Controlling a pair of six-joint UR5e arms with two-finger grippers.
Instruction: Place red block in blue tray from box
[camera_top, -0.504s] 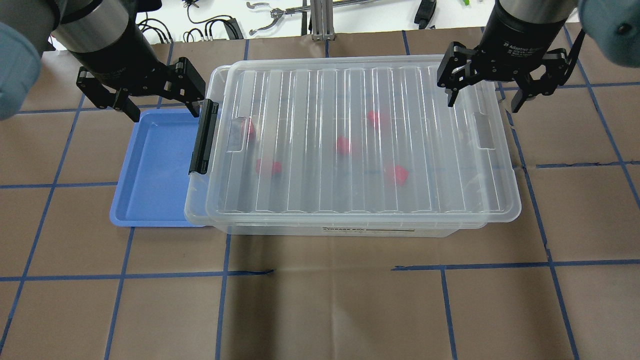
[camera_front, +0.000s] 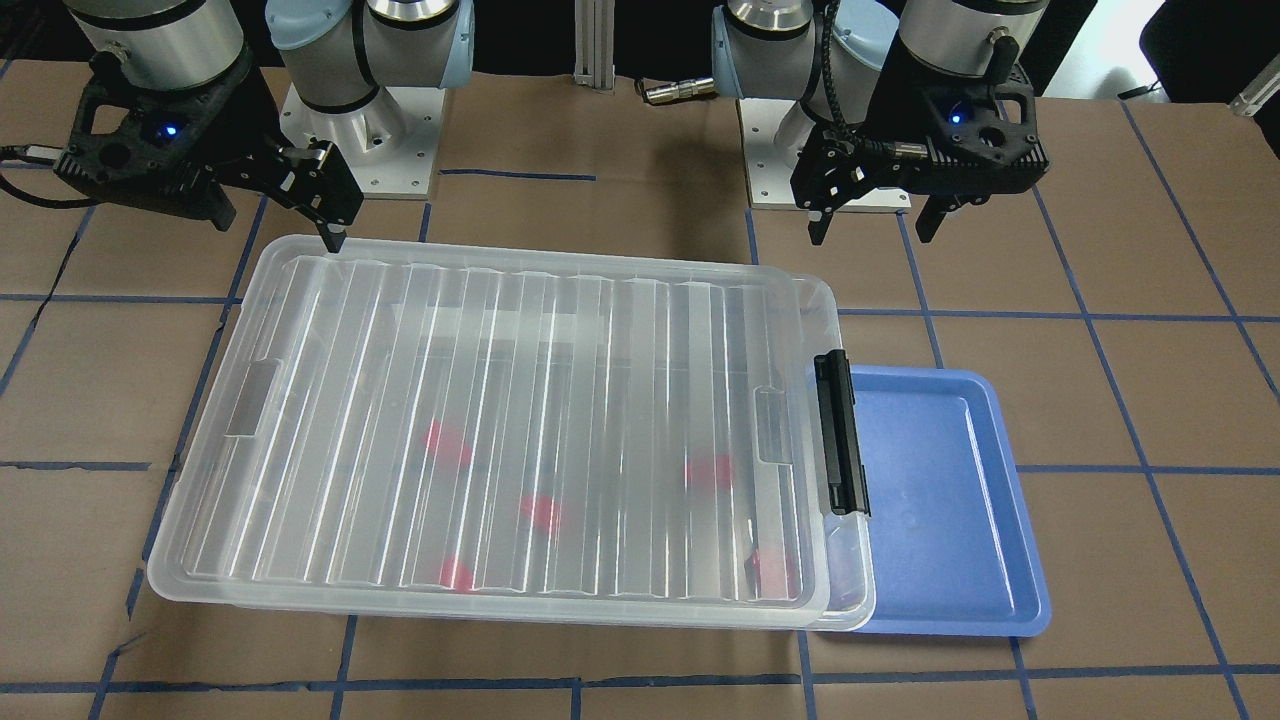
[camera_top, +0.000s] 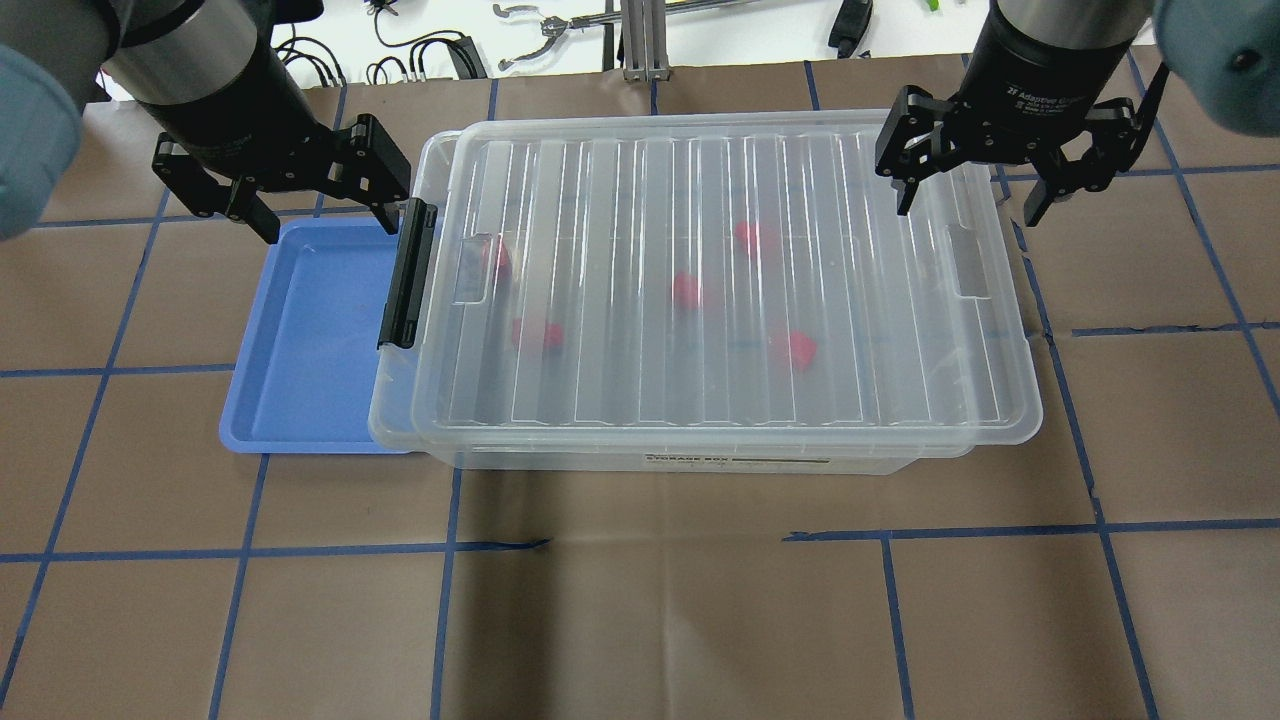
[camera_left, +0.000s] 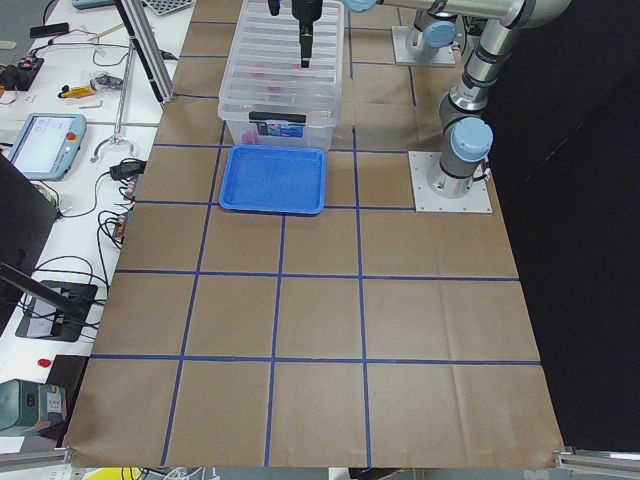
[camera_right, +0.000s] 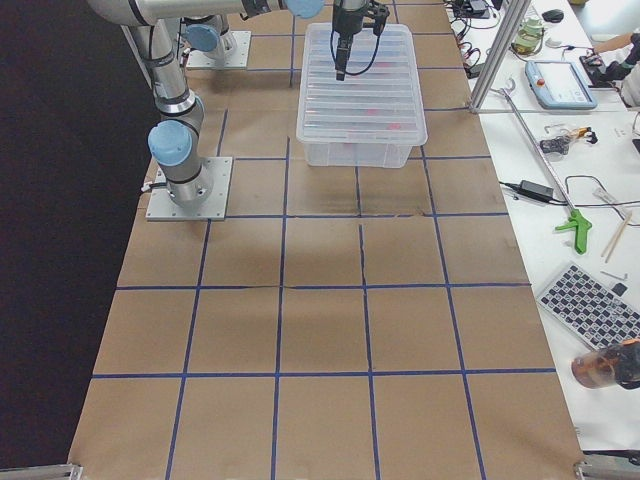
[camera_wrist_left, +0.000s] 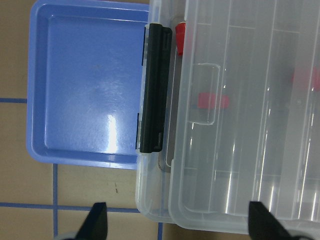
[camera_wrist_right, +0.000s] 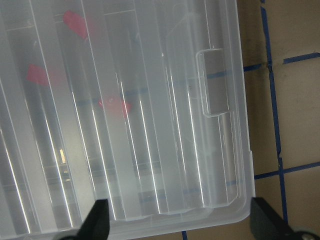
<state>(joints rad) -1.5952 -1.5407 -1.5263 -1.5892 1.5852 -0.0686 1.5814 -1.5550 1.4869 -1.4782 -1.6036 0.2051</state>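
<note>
The box (camera_top: 720, 440) is a clear bin with its ribbed lid (camera_top: 720, 180) on and a black latch (camera_top: 408, 275) at its left end. Several red blocks show blurred through the lid, for example one block (camera_top: 798, 349) and another (camera_front: 448, 443). The blue tray (camera_top: 310, 340) lies against the box's latch end and holds nothing. My left gripper (camera_top: 328, 228) is open, above the tray's far edge beside the latch. My right gripper (camera_top: 966, 210) is open, above the lid's far right corner. Both are empty.
Brown paper with blue tape lines covers the table (camera_top: 640, 620). Tools and cables (camera_top: 540, 40) lie beyond the far edge. The arm bases (camera_front: 360, 150) stand behind the box in the front-facing view.
The right gripper has stayed still over the lid's corner. The left gripper, box and tray have not moved.
</note>
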